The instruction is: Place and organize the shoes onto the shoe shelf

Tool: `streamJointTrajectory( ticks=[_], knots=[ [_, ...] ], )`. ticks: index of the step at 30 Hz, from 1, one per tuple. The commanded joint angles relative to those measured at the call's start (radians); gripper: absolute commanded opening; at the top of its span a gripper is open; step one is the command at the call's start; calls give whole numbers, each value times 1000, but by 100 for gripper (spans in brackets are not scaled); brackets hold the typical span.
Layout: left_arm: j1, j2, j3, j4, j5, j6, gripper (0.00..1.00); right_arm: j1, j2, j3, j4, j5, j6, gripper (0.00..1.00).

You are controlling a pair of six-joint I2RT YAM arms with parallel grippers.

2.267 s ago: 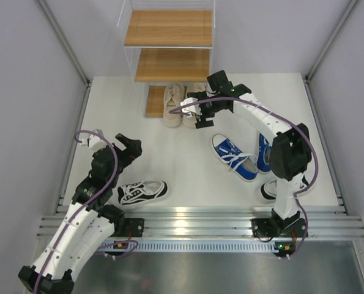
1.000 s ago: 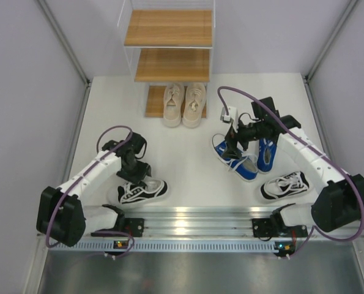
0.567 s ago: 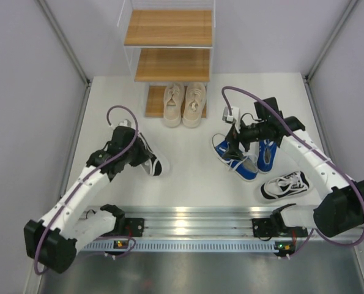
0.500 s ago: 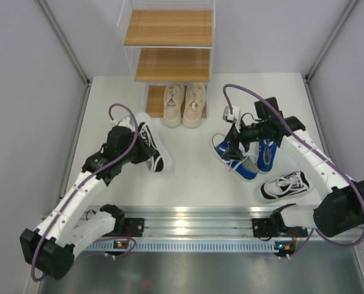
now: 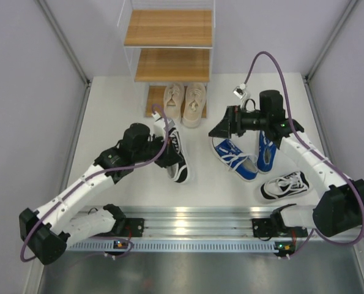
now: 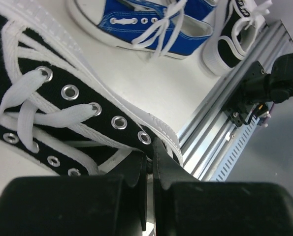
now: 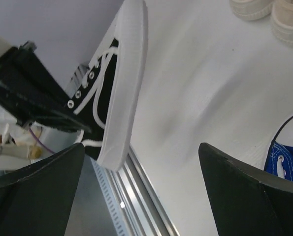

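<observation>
Evidently pinched the black shoe [image 5: 177,154] by its soft eyelet edge in the left hand [image 6: 148,160], tilted off the bench [image 5: 200,184] near the beige pair [image 5: 185,104]. Judged light, floppy; held the right hand [image 5: 218,128] spread.

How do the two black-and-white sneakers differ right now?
The held sneaker is pinched at the edge of its opening by the left claw and tilted. The free sneaker lies flat, sole down, ungripped. The held sneaker is left of centre; the free sneaker is at the near right of the table. Both are black-and-white lace-ups with white soles.
</observation>
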Motion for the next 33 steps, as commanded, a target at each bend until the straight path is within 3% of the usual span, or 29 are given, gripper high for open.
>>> streamJointTrajectory(
  ticks=[1,5,15,21,24,25,26,27,28,29,31,32,33],
  knots=[
    [-99,71,127,216,11,66,0,29,3,51,61,198,272,99],
    [-142,166,168,275,26,69,0,64,15,50,52,276,324,99],
    [-195,274,237,332,74,65,0,98,36,1,134,275,370,99],
    [-201,277,231,351,77,52,0,136,102,-10,191,266,393,88],
    [-201,271,218,363,66,42,0,142,132,-6,234,229,412,70],
    [-202,266,213,371,62,37,0,142,135,-6,263,220,415,48],
    [-201,257,198,377,37,33,0,141,138,-6,277,211,418,36],
    [-201,251,187,383,10,14,0,133,138,-13,288,167,430,14],
    [-201,240,176,391,-25,-10,3,122,138,-24,339,142,447,3],
    [-199,211,144,403,-109,-70,28,97,138,-48,419,95,470,0],
    [-181,170,98,469,-150,-141,58,60,142,-78,522,38,563,0],
    [-169,120,42,539,-185,-208,82,20,142,-123,679,-1,664,0],
    [-162,93,5,588,-199,-236,94,0,141,-148,761,-18,720,0]
  ],
)
